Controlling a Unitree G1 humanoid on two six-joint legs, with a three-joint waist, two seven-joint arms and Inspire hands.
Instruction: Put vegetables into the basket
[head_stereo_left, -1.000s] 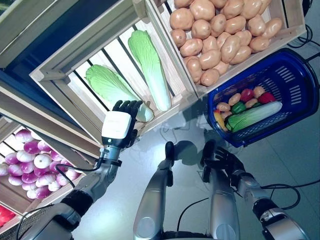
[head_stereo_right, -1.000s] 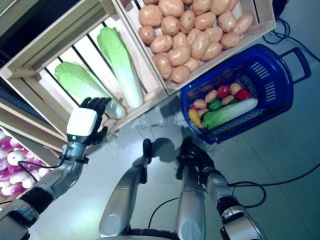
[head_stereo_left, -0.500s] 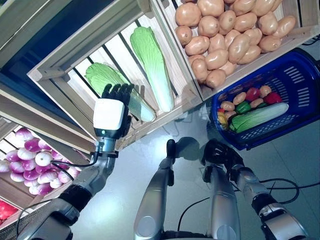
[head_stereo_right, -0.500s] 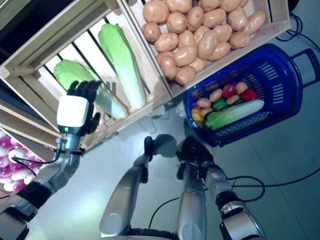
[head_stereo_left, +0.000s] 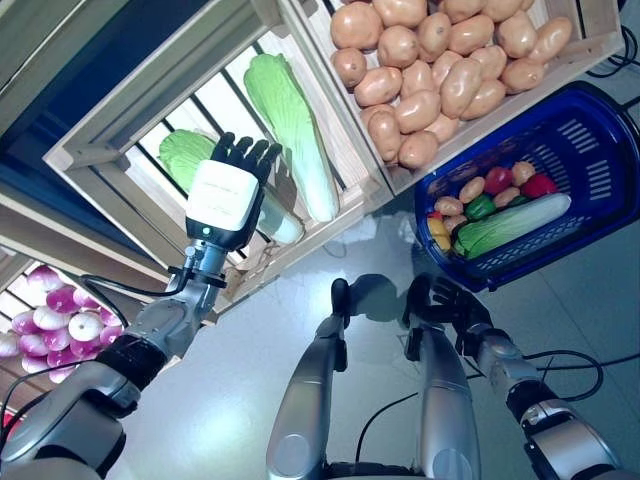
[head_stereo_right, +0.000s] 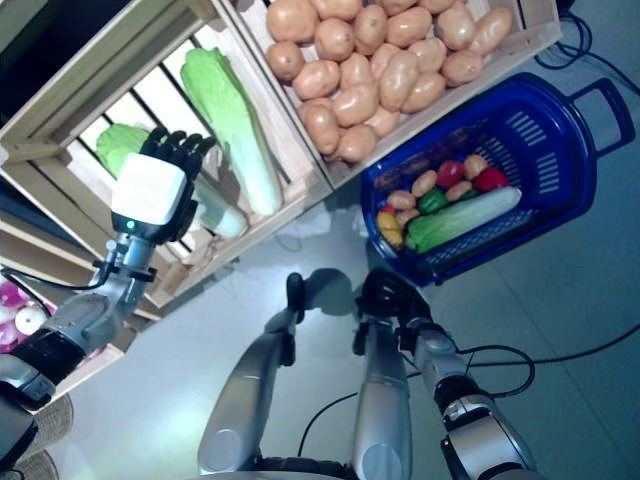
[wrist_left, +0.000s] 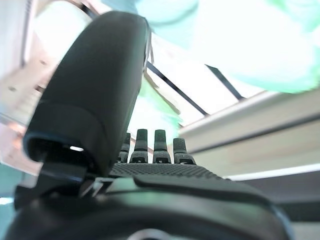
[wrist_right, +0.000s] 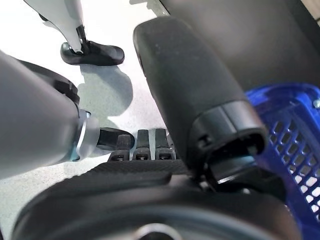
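Note:
My left hand (head_stereo_left: 228, 192) is raised into the wooden crate (head_stereo_left: 120, 140) with its fingers straight and spread over the left napa cabbage (head_stereo_left: 182, 152), whose pale stem end (head_stereo_left: 281, 226) shows below it. Whether they touch is unclear. A second napa cabbage (head_stereo_left: 290, 130) lies just right of it. In the left wrist view the hand (wrist_left: 155, 170) is open, with green leaves (wrist_left: 260, 45) beyond. The blue basket (head_stereo_left: 600, 180) sits on the floor at right, holding a cabbage (head_stereo_left: 515, 225), potatoes and peppers. My right hand (head_stereo_left: 445, 300) hangs low and open, holding nothing.
A crate of potatoes (head_stereo_left: 430, 60) stands above the basket, right of the cabbage crate. A lower crate at the far left holds purple and white onions (head_stereo_left: 55, 310). Grey floor (head_stereo_left: 260, 340) lies between the crates and the basket (wrist_right: 295, 140).
My left hand has risen from the crate's front edge further into the crate, over the left cabbage. The right hand has stayed low.

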